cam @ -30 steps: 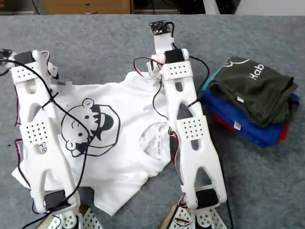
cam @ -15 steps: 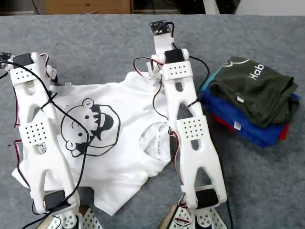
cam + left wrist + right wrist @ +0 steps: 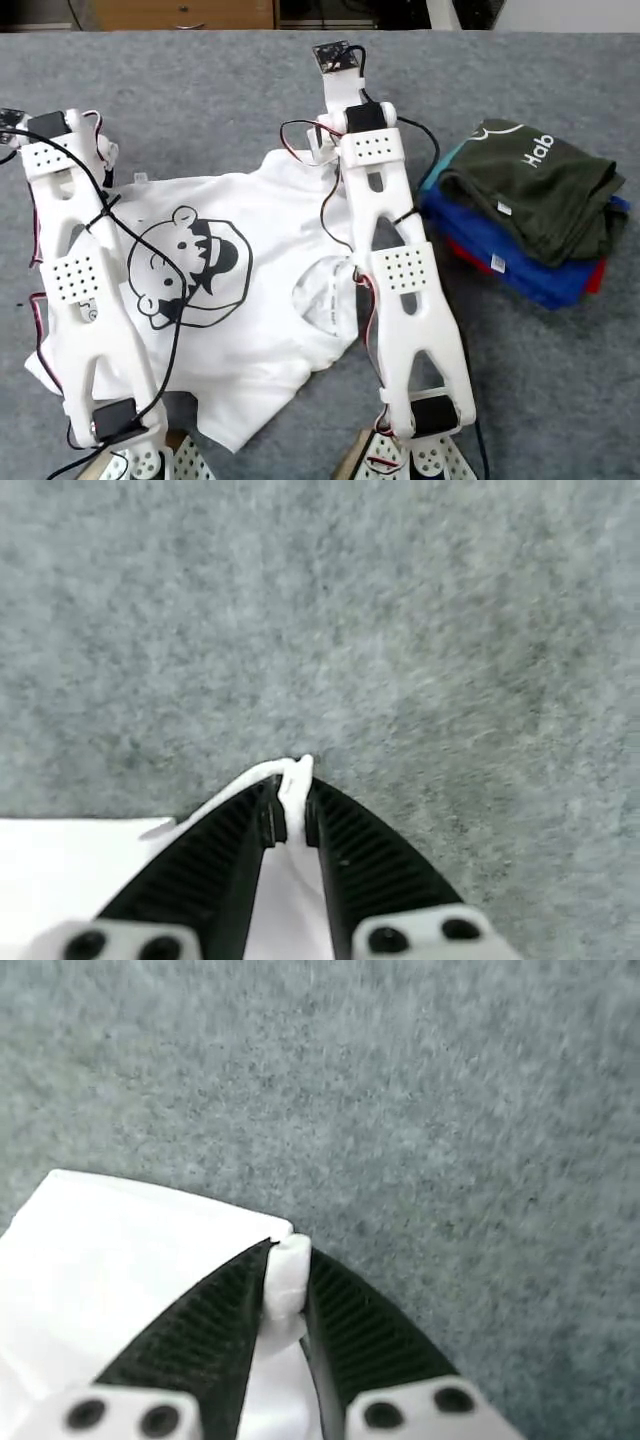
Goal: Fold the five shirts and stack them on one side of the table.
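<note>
The left fingers are pressed nearly together. A thin fold of the white shirt is pinched between their tips and pokes out just past them. The right fingers are likewise closed, on a thin fold of the shirt's edge between their tips. Behind both pairs the shirt spreads out on the grey surface, cartoon print up. Ahead of the tips lies the surface. Well off to the outer side of the right fingers sits a stack of folded shirts, dark green on top, blue and red beneath.
</note>
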`<state>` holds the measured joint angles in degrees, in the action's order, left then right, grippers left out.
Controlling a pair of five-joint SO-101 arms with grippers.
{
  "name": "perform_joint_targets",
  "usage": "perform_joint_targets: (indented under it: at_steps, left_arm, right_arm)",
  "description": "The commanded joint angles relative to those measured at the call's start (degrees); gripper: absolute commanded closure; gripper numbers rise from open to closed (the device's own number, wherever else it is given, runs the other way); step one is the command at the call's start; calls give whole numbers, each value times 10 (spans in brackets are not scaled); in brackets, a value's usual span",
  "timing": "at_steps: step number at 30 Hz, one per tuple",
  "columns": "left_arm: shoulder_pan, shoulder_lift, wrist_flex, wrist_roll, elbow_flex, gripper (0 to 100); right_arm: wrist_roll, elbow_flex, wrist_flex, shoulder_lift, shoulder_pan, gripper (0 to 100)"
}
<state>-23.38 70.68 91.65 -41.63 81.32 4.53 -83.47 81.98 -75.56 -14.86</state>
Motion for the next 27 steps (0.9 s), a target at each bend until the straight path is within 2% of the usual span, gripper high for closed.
perform_joint_targets:
  at_steps: [1,3,7,15,20,23,27]
  left_arm:
    - [-10,-29,18,-1,96,981]
    - [-10,-44,33,0,147,981]
    - [-11,-131,68,38,146,981]
    - [-13,-318,92,119,145,981]
    - [-15,-448,93,196,142,981]
    - [-12,-531,93,258,89,981]
    - [-13,-669,93,325,-71,981]
  right_arm:
    - [0,-59,-4,12,-13,994]
    - [1,-110,14,14,-12,994]
    - [27,-121,45,79,-17,994]
    - [35,-121,113,313,-17,994]
    - [34,-120,133,467,-16,995]
    - [33,-120,135,554,-15,995]
    - [32,-117,131,651,-17,995]
